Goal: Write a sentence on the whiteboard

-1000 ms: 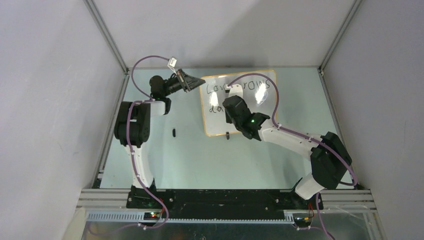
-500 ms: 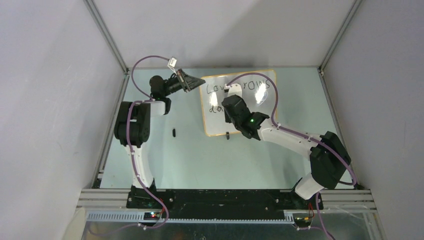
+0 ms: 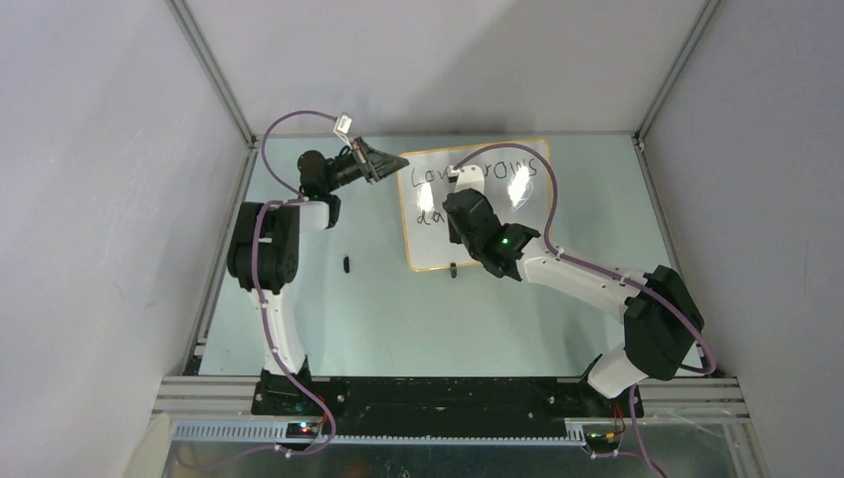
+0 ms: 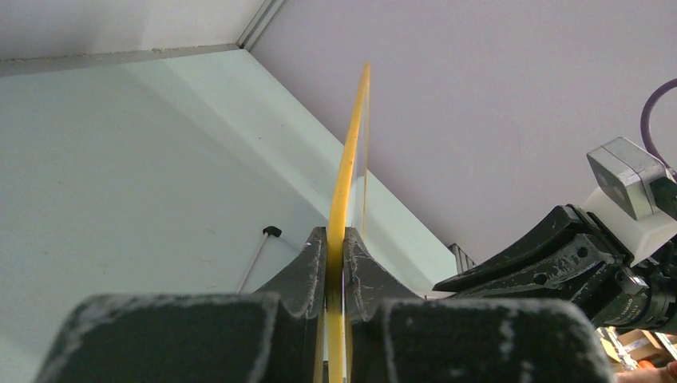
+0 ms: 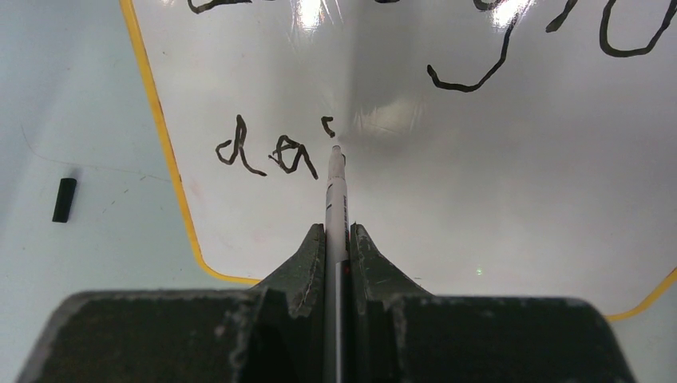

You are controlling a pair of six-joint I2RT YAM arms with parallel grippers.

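Observation:
The whiteboard (image 3: 426, 242) stands at the back of the table, leaning back with its far edge raised. My left gripper (image 3: 396, 162) is shut on the board's left edge, and in the left wrist view the orange-tan rim (image 4: 345, 175) runs up between its jaws (image 4: 336, 239). My right gripper (image 5: 337, 233) is shut on a thin white marker (image 5: 335, 195). The marker's tip touches the board just right of the letters "da" (image 5: 263, 155), under a small dot. The sentence's upper line (image 3: 518, 171) reads roughly "Love grows" and my right wrist (image 3: 468, 214) hides part of it.
A small black cap (image 3: 346, 264) lies on the table left of the board and also shows in the right wrist view as the cap (image 5: 64, 199). One black stand foot (image 3: 453, 267) sticks out at the board's near edge. Grey walls close in the table on three sides.
My right arm has shifted a little, its elbow moving right while the wrist stays over the board's second line. The left arm and the board have not moved.

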